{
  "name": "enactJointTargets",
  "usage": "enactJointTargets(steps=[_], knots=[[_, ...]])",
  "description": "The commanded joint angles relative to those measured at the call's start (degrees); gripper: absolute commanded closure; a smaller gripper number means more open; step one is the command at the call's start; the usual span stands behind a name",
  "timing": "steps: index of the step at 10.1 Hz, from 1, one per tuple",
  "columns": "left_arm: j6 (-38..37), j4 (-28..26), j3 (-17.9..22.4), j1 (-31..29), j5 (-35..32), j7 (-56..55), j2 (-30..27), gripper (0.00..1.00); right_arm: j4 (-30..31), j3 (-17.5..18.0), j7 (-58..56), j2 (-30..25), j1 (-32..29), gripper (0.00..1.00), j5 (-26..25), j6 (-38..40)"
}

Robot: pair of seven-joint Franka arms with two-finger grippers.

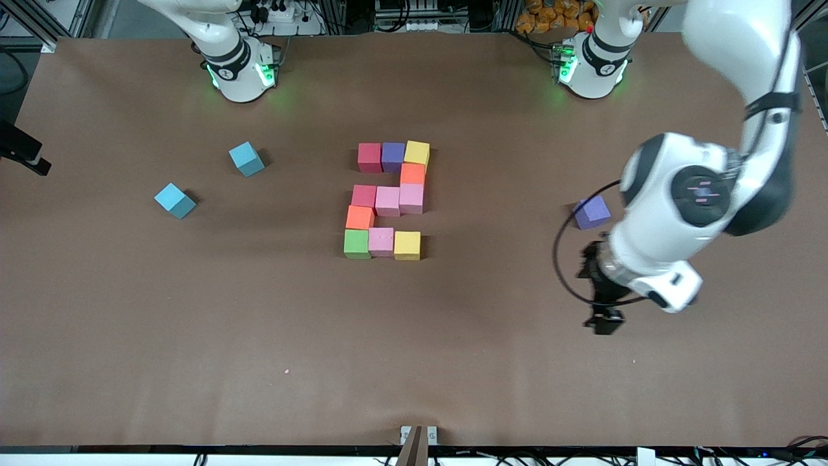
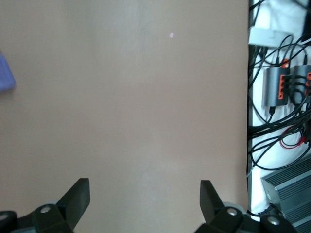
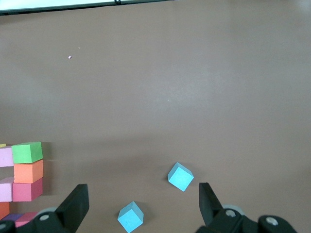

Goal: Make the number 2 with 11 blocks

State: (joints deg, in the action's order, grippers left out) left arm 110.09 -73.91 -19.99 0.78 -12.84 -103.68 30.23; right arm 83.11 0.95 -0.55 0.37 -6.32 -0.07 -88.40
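Observation:
Eleven blocks lie joined in the shape of a 2 at the table's middle. The row farthest from the front camera is red (image 1: 370,157), purple (image 1: 392,156) and yellow (image 1: 417,153). An orange block (image 1: 413,173) leads to a red (image 1: 363,195) and two pink (image 1: 399,199) blocks. An orange block (image 1: 359,217) leads to green (image 1: 356,244), pink (image 1: 381,241) and yellow (image 1: 407,245). My left gripper (image 1: 603,317) (image 2: 145,182) hangs open and empty over bare table toward the left arm's end. My right gripper (image 3: 143,187) is open and empty, high above two light-blue cubes, with the green block (image 3: 27,152) in its view.
A loose purple cube (image 1: 592,212) (image 2: 5,73) lies toward the left arm's end, beside the left arm's wrist. Two light-blue cubes (image 1: 246,158) (image 1: 174,200) (image 3: 180,176) (image 3: 130,217) lie toward the right arm's end. Cables and power boxes (image 2: 284,87) hang past the table's edge.

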Motion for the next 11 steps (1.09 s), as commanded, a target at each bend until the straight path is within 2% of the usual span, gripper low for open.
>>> enactJointTargets(steps=[1, 2, 5, 6, 7, 9, 11], knots=[[-8.1, -2.37, -0.41, -1.92, 1.23, 15.19, -3.95, 0.0, -1.1, 0.28, 0.11, 0.51, -0.45, 0.0, 0.86, 0.16], [-10.57, -4.9, -0.49, -3.14, 1.32, 22.57, -5.96, 0.0, -1.1, 0.28, 0.11, 0.51, -0.45, 0.0, 0.86, 0.16], [-10.69, -24.89, 0.73, -2.63, 3.78, 39.82, -20.95, 0.0, -1.1, 0.28, 0.2, 0.51, -0.45, 0.0, 0.86, 0.16], [-10.6, -29.66, 2.04, -1.41, 4.04, 44.13, -25.44, 0.0, -1.1, 0.28, 0.2, 0.51, -0.45, 0.0, 0.86, 0.16], [-10.6, -32.67, 5.19, 0.78, 5.87, 48.09, -29.06, 0.0, -1.1, 0.28, 0.2, 0.51, -0.54, 0.0, 0.86, 0.16], [-11.91, -33.31, 6.63, 1.94, 6.15, 58.97, -33.03, 0.0, -1.1, 0.28, 0.2, 0.51, -0.45, 0.0, 0.86, 0.16], [-12.18, -30.7, 7.15, 1.86, 6.24, 68.65, -35.07, 0.0, -1.1, 0.28, 0.2, 0.51, -0.54, 0.0, 0.86, 0.16]])
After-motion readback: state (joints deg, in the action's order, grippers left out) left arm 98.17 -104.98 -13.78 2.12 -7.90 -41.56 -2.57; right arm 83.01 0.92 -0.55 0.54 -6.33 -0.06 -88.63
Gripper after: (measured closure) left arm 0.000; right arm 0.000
